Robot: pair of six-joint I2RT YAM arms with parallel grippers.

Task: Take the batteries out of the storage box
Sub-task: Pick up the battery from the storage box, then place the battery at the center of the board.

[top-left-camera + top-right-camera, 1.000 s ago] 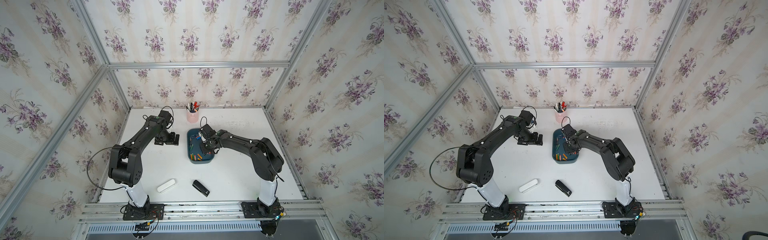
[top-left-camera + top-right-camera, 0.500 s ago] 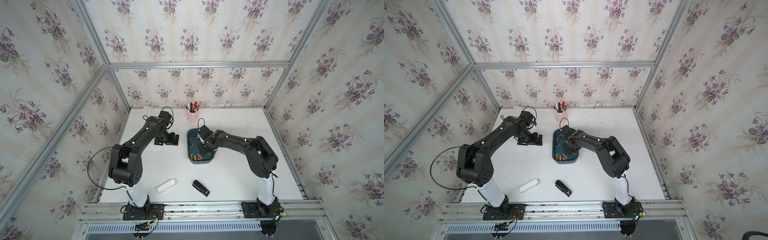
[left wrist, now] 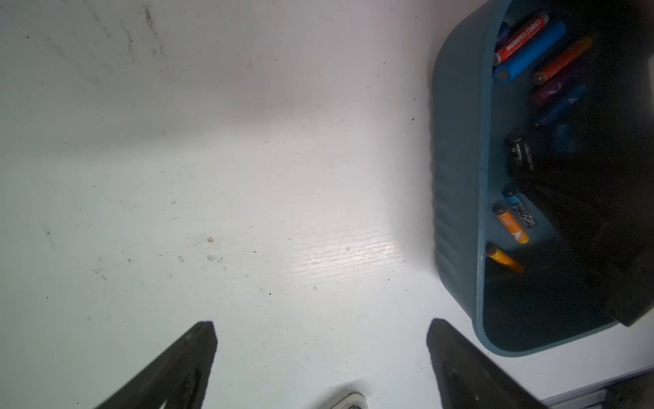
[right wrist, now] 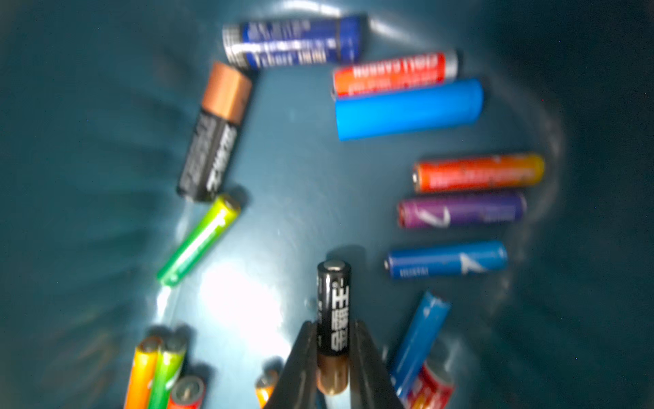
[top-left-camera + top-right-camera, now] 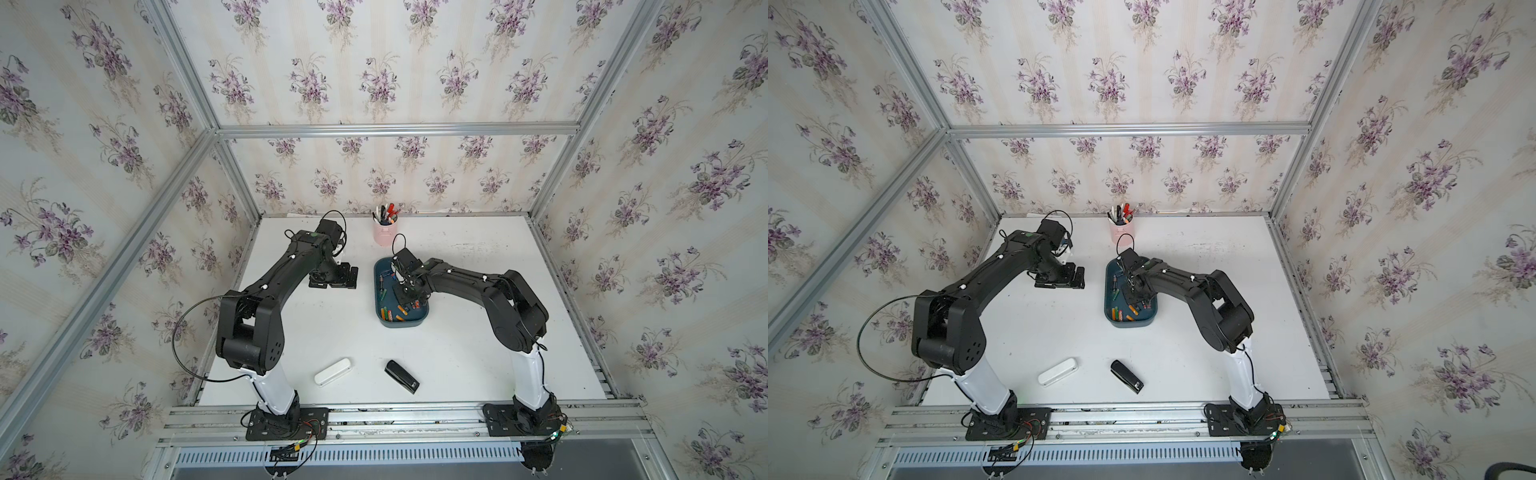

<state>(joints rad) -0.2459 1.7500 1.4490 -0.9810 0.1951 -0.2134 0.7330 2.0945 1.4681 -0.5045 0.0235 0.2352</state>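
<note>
The storage box point(image 5: 401, 322) point(image 5: 1129, 323) is a dark teal tray at mid-table, and its wall shows in the left wrist view point(image 3: 456, 177). Several batteries point(image 5: 392, 311) lie loose in it, among them a plain blue one point(image 4: 407, 109), a purple one point(image 4: 460, 212) and a green one point(image 4: 200, 240). My right gripper point(image 4: 332, 324) point(image 5: 409, 297) reaches down into the box. It is shut on a black-and-copper battery point(image 4: 333, 294) that sticks out beyond the fingertips. My left gripper point(image 3: 322, 327) point(image 5: 353, 277) is open over bare table just left of the box, with nothing between its fingers.
A pink pen cup point(image 5: 384, 232) stands behind the box near the back wall. A white oblong case point(image 5: 332, 372) and a black stapler point(image 5: 401, 376) lie near the front edge. Aluminium frame rails border the table.
The right arm's elbow has drawn a little inward while its gripper stays inside the box. The left arm has hardly moved.
</note>
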